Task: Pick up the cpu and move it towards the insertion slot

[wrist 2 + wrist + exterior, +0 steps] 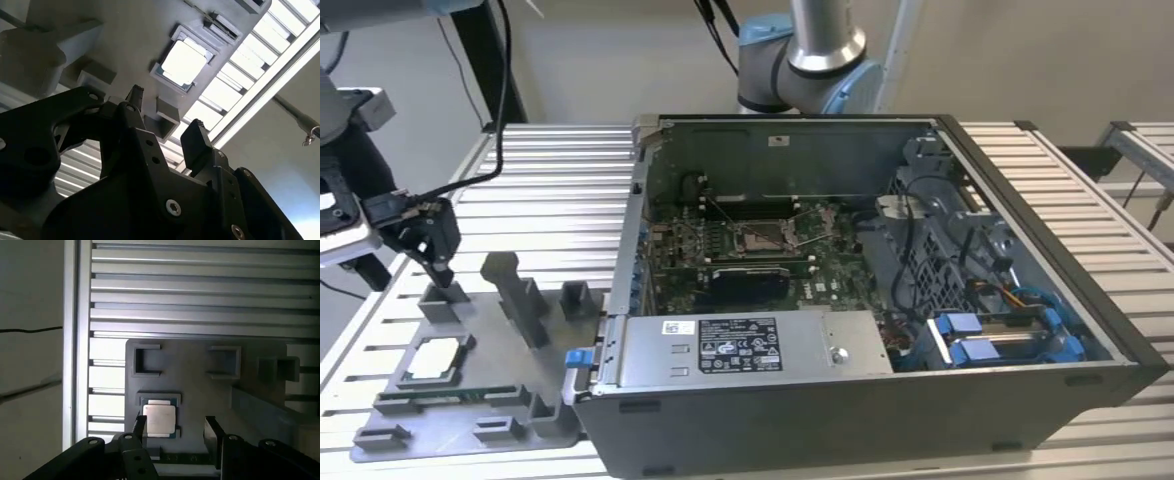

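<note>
The cpu (432, 359) is a flat silvery square lying in a pocket of the grey holder plate (494, 415), at the exterior view's left. It also shows in both wrist views, as cpu (182, 62) and cpu (159, 419). My gripper (439, 278) hangs above the plate's far end, apart from the chip. Its black fingers (210, 429) stand open with nothing between them, as seen at gripper (175, 427) and gripper (165, 115). The insertion slot (761, 237) is a shiny-framed square socket on the green board inside the open computer case.
The computer case (881, 350) has tall walls, a silver power supply box (740, 345) at its front and blue-tabbed drive bays (1001, 335). Grey posts (520, 295) rise from the holder plate. A thin green memory stick (454, 395) lies beside the chip. Slatted aluminium table (560, 170) surrounds all.
</note>
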Motion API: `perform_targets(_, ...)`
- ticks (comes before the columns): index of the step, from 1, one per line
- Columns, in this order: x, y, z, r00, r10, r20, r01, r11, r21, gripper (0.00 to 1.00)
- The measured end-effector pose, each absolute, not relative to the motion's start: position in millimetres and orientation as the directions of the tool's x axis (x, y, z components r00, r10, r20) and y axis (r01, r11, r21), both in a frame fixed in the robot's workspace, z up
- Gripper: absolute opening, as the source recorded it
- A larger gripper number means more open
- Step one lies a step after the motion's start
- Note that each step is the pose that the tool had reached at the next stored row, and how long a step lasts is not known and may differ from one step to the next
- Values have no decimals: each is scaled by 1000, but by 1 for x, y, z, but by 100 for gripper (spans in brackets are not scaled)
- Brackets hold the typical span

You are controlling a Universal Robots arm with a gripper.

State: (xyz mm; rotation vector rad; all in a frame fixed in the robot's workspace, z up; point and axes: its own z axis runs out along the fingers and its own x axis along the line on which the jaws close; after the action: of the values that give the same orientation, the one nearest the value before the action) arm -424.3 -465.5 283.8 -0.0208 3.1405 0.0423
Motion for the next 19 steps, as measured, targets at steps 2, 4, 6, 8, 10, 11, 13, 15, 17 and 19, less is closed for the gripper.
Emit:
perform_targets(2,-425,-465,280,-1000,-11,-1,-11,1000,26,0)
perform_targets(4,-426,-465,277,-1000,-9,-1,-9,1000,25,0)
perform_targets(6,-427,-465,273,-1000,-7,-1,-7,1000,25,0)
perform_targets(8,-428,-465,269,-1000,-6,-1,-6,1000,25,0)
perform_targets(10,-430,-465,266,-1000,-4,-1,-4,1000,24,0)
perform_targets(11,-430,-465,264,-1000,-4,-1,-4,1000,24,0)
perform_targets(13,-431,-465,260,-1000,-4,-1,-4,1000,24,0)
perform_targets(15,-432,-465,257,-1000,-4,-1,-4,1000,24,0)
perform_targets(17,-433,-465,253,-1000,-4,-1,-4,1000,24,0)
perform_targets(19,-433,-465,249,-1000,-4,-1,-4,1000,24,0)
